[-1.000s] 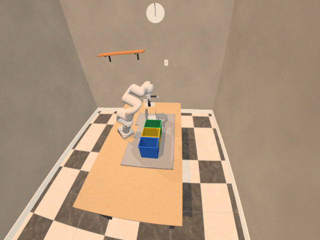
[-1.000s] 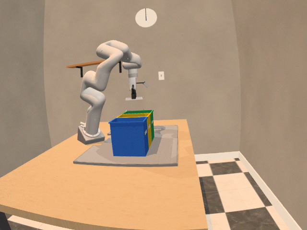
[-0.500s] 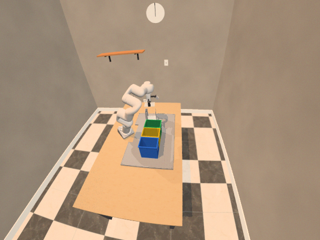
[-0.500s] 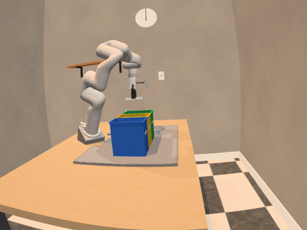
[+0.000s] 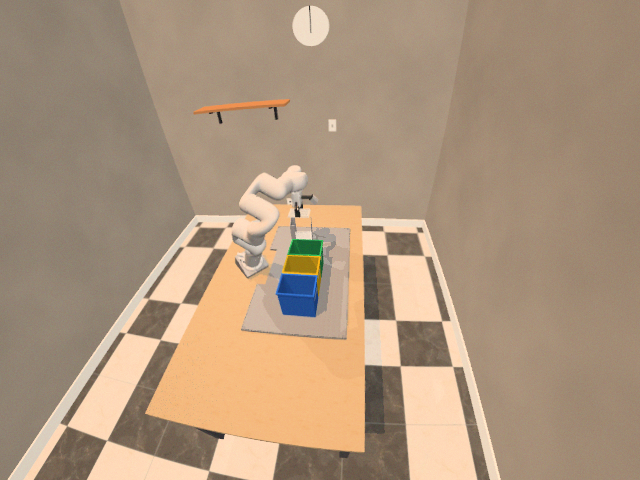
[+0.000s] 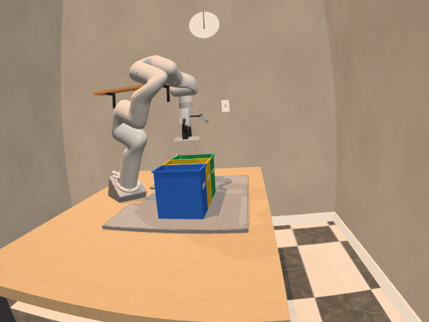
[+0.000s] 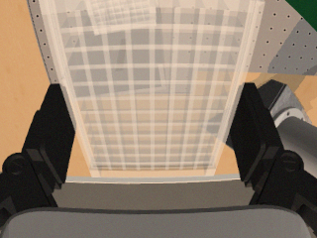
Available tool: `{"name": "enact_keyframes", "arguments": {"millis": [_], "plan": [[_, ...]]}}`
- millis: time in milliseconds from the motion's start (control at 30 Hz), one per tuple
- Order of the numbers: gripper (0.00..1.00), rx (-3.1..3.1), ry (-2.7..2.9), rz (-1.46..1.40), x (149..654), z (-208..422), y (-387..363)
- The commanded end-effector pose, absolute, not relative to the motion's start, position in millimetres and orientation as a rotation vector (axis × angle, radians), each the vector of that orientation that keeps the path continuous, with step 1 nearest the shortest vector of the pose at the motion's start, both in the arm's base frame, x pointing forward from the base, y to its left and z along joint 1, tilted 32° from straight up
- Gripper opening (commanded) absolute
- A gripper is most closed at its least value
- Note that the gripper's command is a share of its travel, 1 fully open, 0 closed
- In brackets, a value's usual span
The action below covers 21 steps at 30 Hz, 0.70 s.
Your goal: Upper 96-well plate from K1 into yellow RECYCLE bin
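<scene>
Shelf (image 5: 241, 106) hanging on the wall at left; clock (image 5: 310, 25) and switch (image 5: 332, 124) rightward. Below, grey mat (image 6: 221, 221) lying on the tan table (image 6: 138, 270). My gripper (image 6: 186, 135) is clamping the plate (image 6: 187, 138), high beyond the green bin (image 6: 194, 156).

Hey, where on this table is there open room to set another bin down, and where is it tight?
Widest free patch: the wooden table nearer than the grey mat, in front of the blue bin. A mat strip right of the bins also looks free. Crowded: blue, yellow bin and green bin stand in one close row, the gripper with the plate beyond, the arm's base left.
</scene>
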<state>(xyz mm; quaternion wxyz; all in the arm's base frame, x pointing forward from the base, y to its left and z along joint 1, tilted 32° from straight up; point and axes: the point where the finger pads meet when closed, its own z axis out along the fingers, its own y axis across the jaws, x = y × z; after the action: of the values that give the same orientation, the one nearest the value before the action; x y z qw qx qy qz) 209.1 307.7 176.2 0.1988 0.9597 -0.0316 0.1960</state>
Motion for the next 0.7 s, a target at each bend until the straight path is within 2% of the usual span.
{"name": "enact_keyframes", "arguments": {"millis": [0,667], "plan": [[0.00,2.688,-0.088,0.550,209.8,182.4,297.6],[0.00,2.688,-0.088,0.550,213.2,206.4,242.6]]}}
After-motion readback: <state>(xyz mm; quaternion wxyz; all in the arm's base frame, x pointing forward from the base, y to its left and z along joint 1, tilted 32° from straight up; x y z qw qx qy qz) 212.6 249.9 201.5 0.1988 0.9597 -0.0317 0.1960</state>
